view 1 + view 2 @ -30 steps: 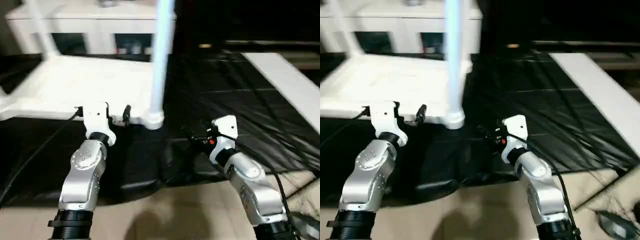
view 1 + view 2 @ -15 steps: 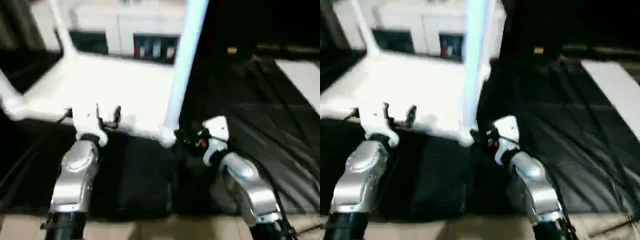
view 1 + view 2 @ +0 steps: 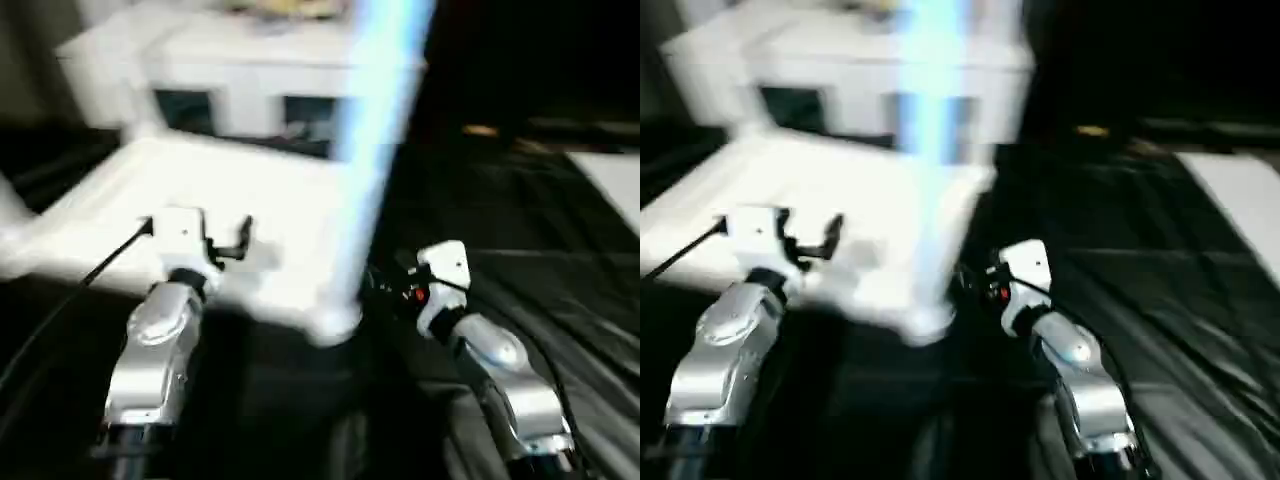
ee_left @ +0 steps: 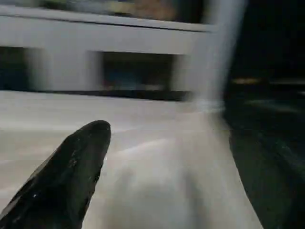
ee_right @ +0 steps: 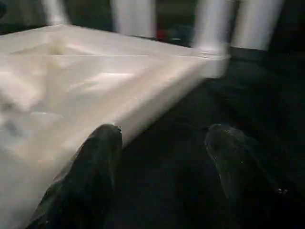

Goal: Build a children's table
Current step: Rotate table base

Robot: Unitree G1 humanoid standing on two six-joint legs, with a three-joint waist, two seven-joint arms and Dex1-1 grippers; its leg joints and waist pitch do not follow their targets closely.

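The white tabletop lies upside down on black sheeting. One white leg stands upright in its near right corner socket. Another leg rises at the corner beyond it. My left gripper hovers open over the tabletop's near edge, and one of its black fingers is over the underside. My right gripper is open just right of the standing leg's base. Its fingers are spread beside the tabletop's side wall, with nothing between them.
A white cabinet with dark glass doors stands behind the tabletop. A flat white board lies at the far right on the black sheeting. A black cable runs from my left wrist.
The camera has shifted and tilted, so the whole scene slid. My right gripper has come closer to the base of the standing leg. The left gripper stays open at the near edge.
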